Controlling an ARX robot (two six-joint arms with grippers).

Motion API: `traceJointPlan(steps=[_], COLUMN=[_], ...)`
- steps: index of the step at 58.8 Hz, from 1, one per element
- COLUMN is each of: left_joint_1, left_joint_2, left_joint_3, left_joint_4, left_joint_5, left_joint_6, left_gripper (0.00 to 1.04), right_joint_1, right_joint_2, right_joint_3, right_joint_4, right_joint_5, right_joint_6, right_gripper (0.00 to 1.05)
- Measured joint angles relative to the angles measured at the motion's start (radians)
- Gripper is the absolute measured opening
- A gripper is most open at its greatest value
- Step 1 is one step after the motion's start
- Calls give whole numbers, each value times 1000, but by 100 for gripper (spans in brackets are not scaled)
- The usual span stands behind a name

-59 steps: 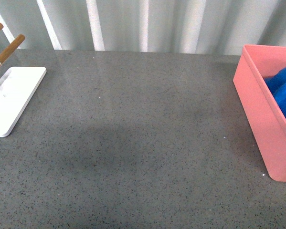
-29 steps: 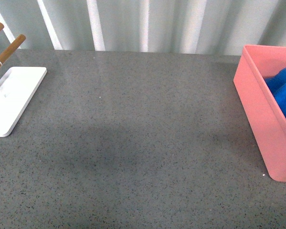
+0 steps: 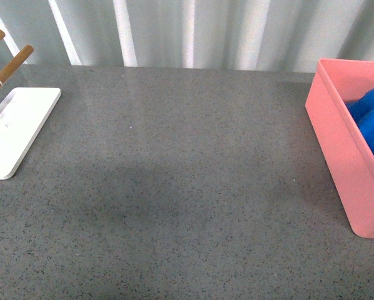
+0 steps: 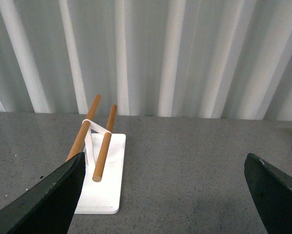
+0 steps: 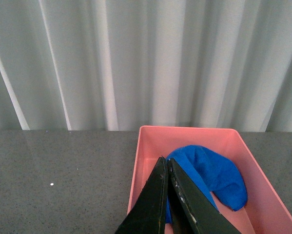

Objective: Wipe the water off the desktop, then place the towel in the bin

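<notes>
The bright blue towel [image 5: 215,175] lies bunched inside the salmon-pink bin [image 5: 184,133]. In the front view the bin [image 3: 341,144] stands at the right edge of the dark-grey speckled desktop [image 3: 187,187], with the towel [image 3: 369,119] showing in it. My right gripper [image 5: 165,162] is shut on the towel, held above the bin's near side. My left gripper [image 4: 165,168] is open and empty above the desktop [image 4: 184,170]. Neither gripper shows in the front view. I see no water on the desktop.
A flat white stand [image 3: 12,128] with wooden pegs [image 3: 9,62] sits at the desktop's left; it also shows in the left wrist view [image 4: 104,175]. A ribbed pale wall [image 3: 187,31] runs along the desktop's back edge.
</notes>
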Motion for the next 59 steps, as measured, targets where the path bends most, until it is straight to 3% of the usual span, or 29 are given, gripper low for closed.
traceJointPlan(steps=[43, 50, 59], left_joint_1=[0, 0, 0], left_joint_2=[0, 0, -1], left_joint_3=[0, 0, 0], left_joint_4=[0, 0, 0], left_joint_5=[0, 0, 0], left_joint_6=[0, 0, 0], left_gripper=[98, 98, 98], right_joint_1=[0, 0, 0], right_joint_2=[-261, -399, -430], right_joint_3=[0, 0, 0], right_joint_4=[-256, -425, -432], right_joint_5=[0, 0, 2], right_joint_6=[0, 1, 1], right_gripper=[3, 3, 3])
